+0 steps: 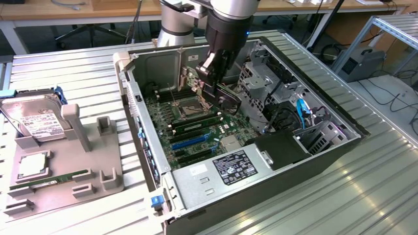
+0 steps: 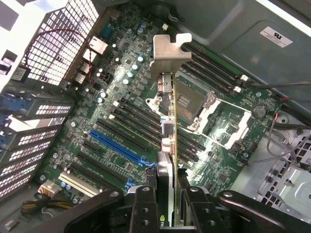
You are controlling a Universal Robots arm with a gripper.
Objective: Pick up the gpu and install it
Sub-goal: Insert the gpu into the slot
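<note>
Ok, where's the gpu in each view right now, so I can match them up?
Exterior view: gpu held upright in the tool, inside the open case above the motherboard.
Wrist view: gpu seen edge-on, running out from the tool, silver bracket at the far end.
Shared landmark: the blue slot on the motherboard.

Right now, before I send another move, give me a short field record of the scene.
gripper: black gripper shut on the thin flat gpu card with silver metal bracket
card: held above the slots, not seated
below: green motherboard inside the open black computer case
aside: boxy silver hard drive and narrow green RAM stick, exterior view's left
</note>
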